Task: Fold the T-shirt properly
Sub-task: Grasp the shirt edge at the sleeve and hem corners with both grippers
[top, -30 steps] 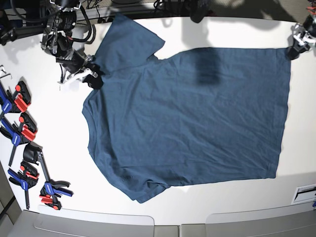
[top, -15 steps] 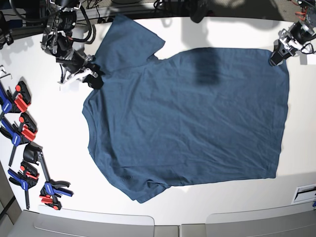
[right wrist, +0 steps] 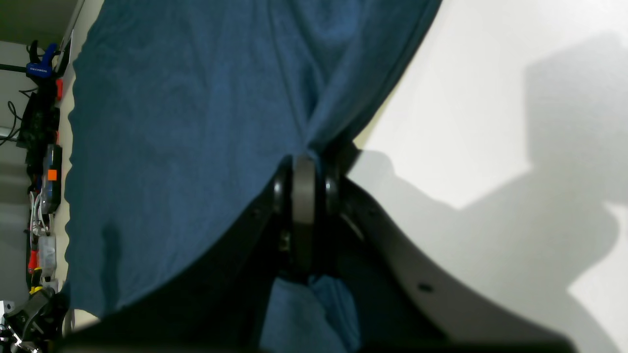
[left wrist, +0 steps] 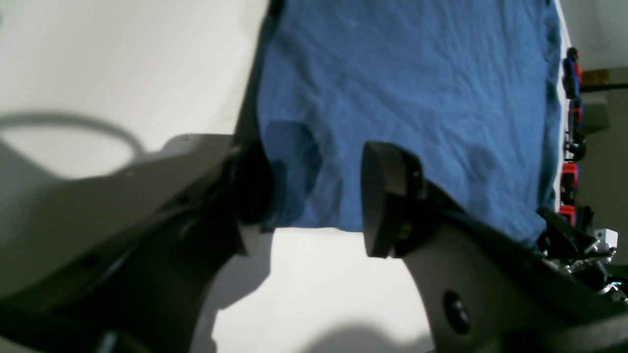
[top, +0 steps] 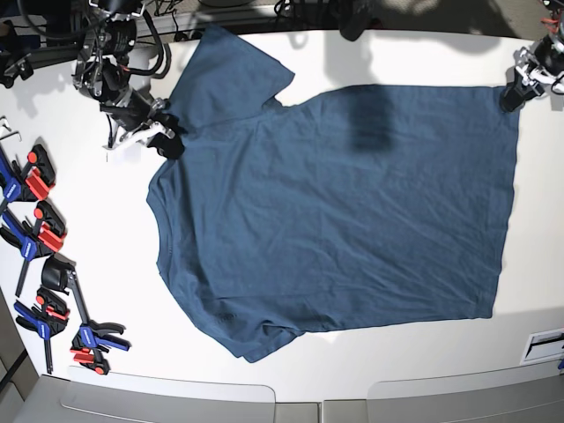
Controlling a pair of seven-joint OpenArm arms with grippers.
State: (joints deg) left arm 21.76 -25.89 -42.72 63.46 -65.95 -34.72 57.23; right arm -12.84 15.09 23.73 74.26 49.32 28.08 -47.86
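Observation:
The dark teal-blue T-shirt (top: 335,203) lies spread flat on the white table (top: 106,229), collar to the left and hem to the right. In the base view my right gripper (top: 166,134) is shut on the shirt's far shoulder, beside the upper sleeve. The right wrist view shows its jaws pinched tight on a bunched fold of the T-shirt (right wrist: 186,98) at the gripper (right wrist: 304,162). My left gripper (top: 511,95) is at the hem's far corner. It stands open (left wrist: 319,196), and the corner of the T-shirt (left wrist: 417,88) lies between its fingers (left wrist: 387,196).
Several red-blue-black clamps (top: 40,238) lie along the table's left edge, and some show far off in the left wrist view (left wrist: 571,122). A white label (top: 542,344) sits at the front right. Cables and gear crowd the back left (top: 115,35).
My left gripper swung left over the hem corner, then drew back right to the corner's edge. The right gripper and the shirt have stayed put.

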